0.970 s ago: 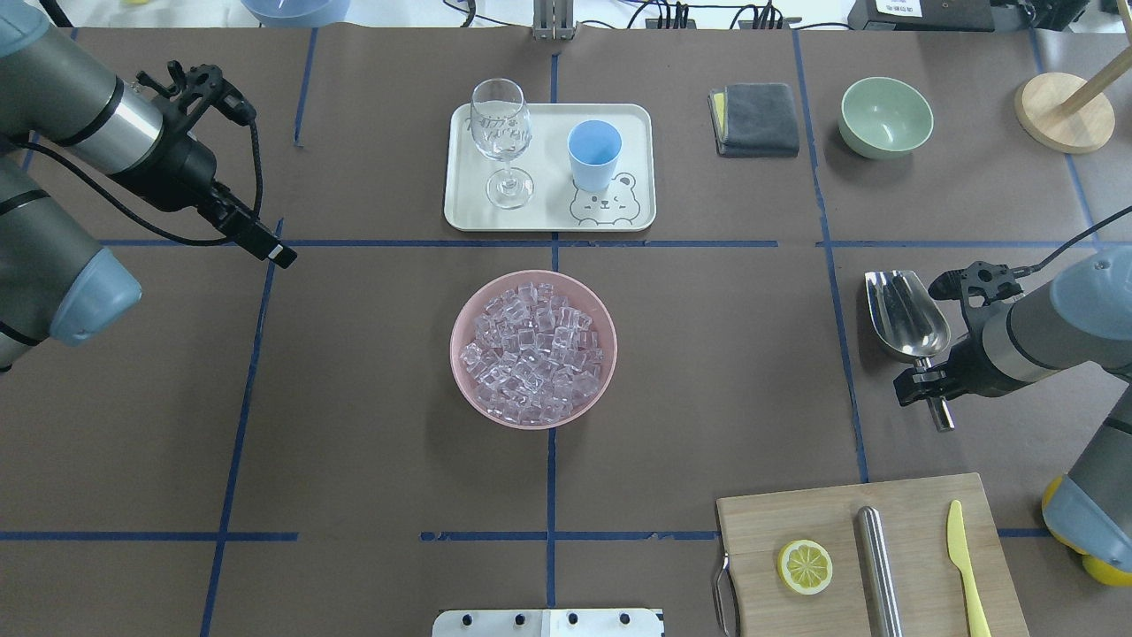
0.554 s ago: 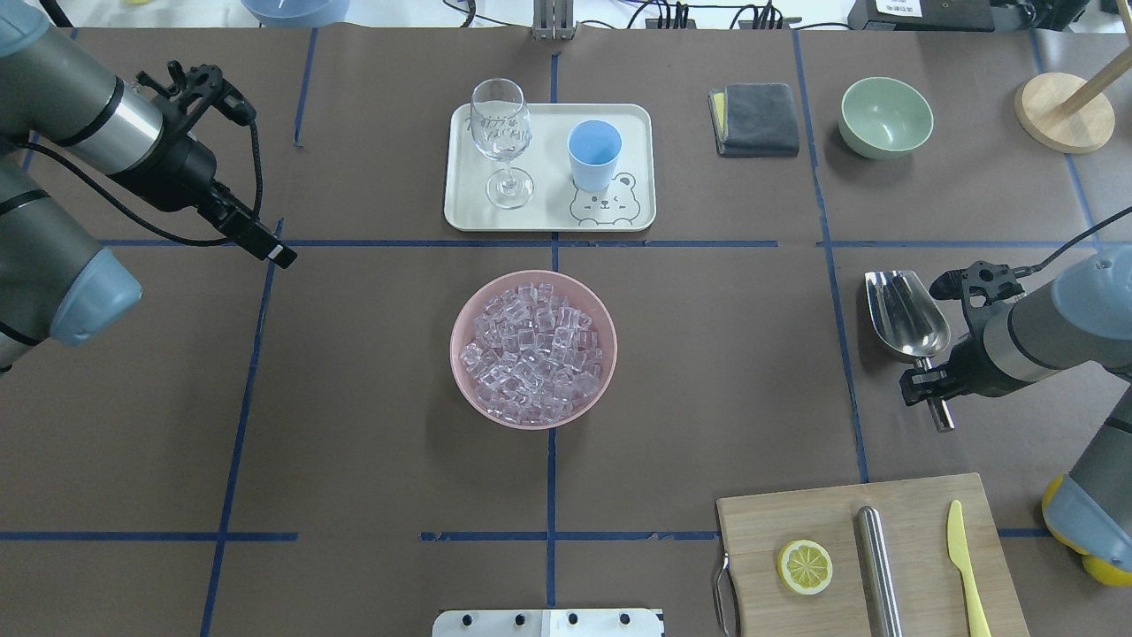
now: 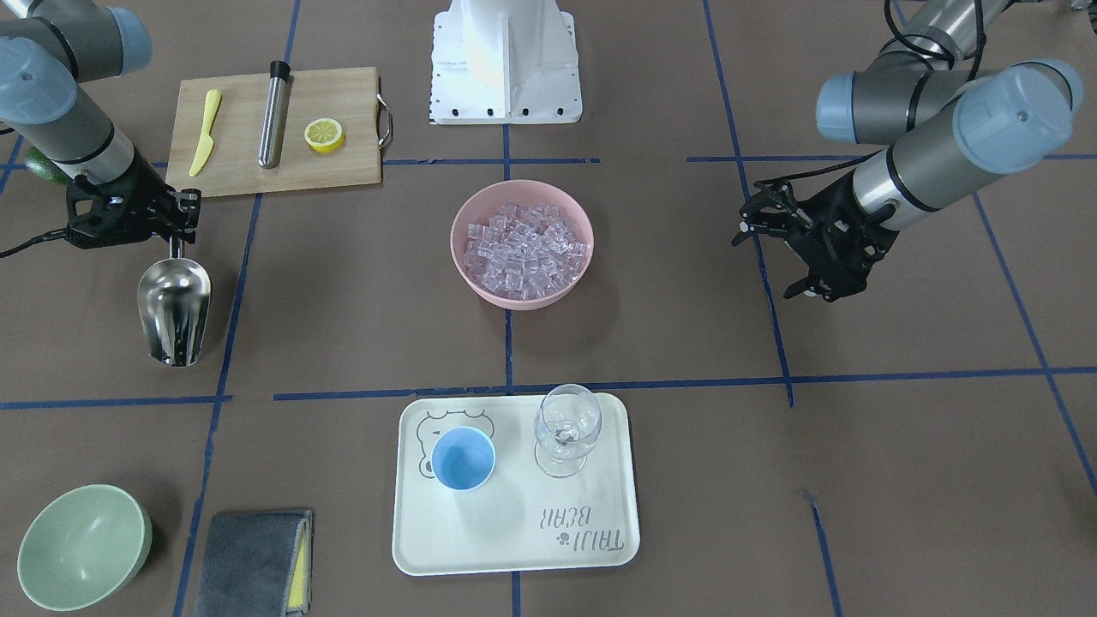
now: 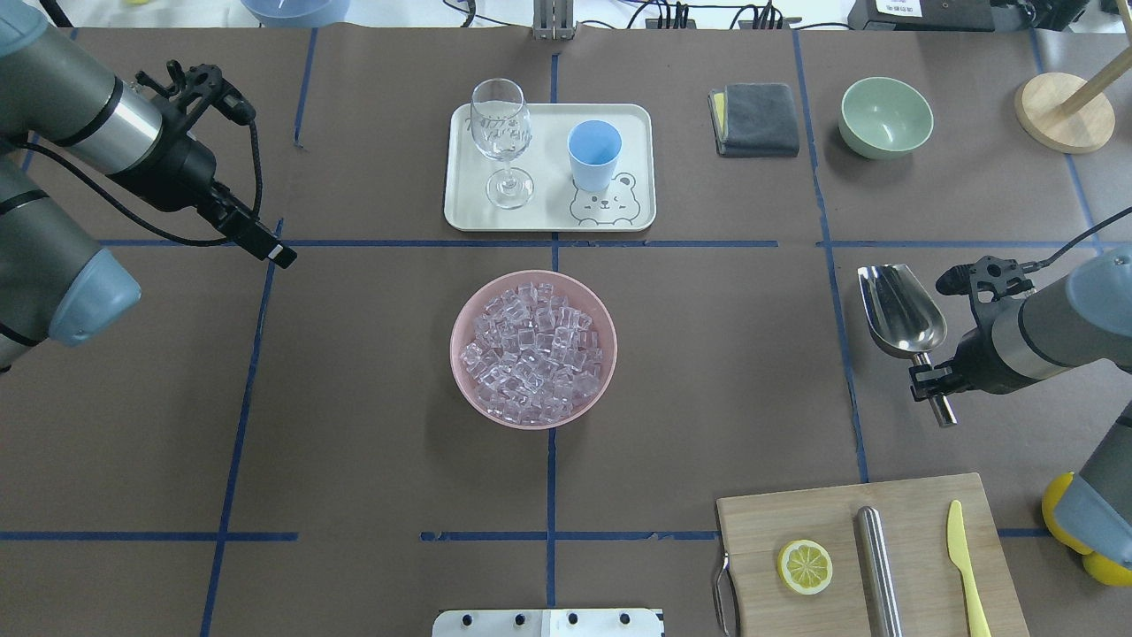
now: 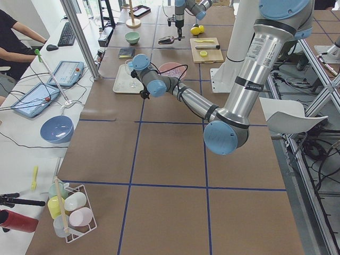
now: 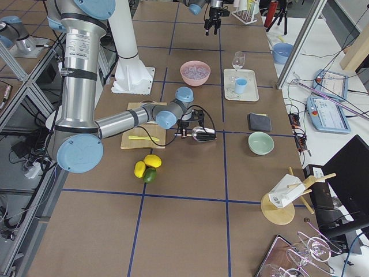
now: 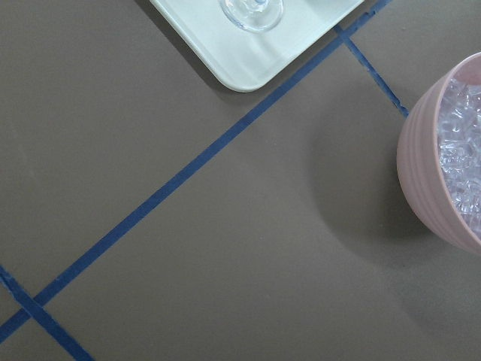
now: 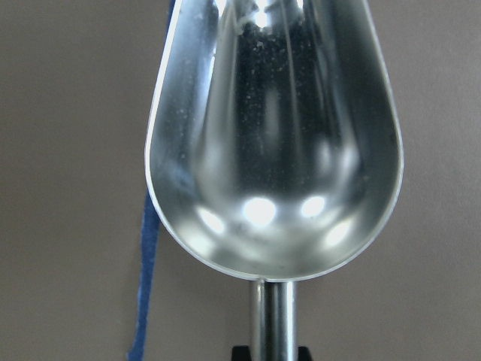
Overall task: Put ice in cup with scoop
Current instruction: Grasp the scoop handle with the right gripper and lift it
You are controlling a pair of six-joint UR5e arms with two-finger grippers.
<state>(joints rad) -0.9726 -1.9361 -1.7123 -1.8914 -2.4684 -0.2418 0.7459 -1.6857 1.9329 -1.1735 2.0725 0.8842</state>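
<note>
The ice is a heap of clear cubes in a pink bowl at the table's middle. On a white tray beyond the bowl stands the light-blue cup, with nothing in it. The steel scoop lies low over the table at the right, its trough without ice. My right gripper is shut on its rod handle. My left gripper hovers far left of the bowl, looks open and holds nothing. In the front view the scoop hangs below the right gripper.
A wine glass shares the tray with the cup. A cutting board at the near right carries a lemon slice, a steel cylinder and a yellow knife. A folded grey cloth and a green bowl sit at the far right.
The scoop has shifted slightly away and to the left, with its handle in the right gripper, and its angle has turned a little. The left arm has not moved.
</note>
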